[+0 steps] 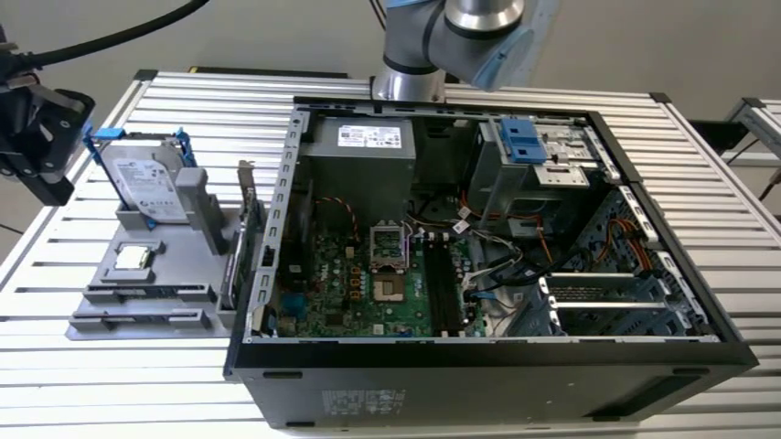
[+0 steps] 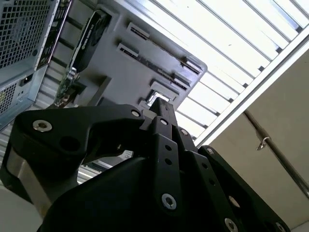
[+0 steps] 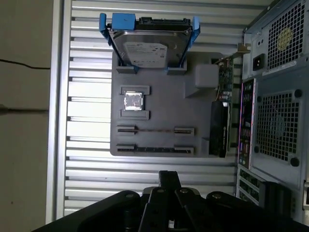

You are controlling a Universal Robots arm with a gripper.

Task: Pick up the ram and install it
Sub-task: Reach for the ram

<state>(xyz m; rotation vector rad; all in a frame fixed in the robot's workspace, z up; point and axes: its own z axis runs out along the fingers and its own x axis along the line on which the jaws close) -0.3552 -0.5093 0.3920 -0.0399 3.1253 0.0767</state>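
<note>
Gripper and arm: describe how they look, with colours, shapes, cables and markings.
The matte black gripper is built from angular, bolted linkage plates dotted with round silver screw heads, as seen in both wrist views. The robot arm is a rounded silver-grey metal joint with a pale blue cap. A thick black cable curves across the exterior view's upper left. I can make out no markings.

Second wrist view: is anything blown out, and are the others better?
Second wrist view: the table is blown out white behind the dark gripper. First wrist view: milder glare on the table slats and the processor chip. Exterior view: evenly lit.
</note>
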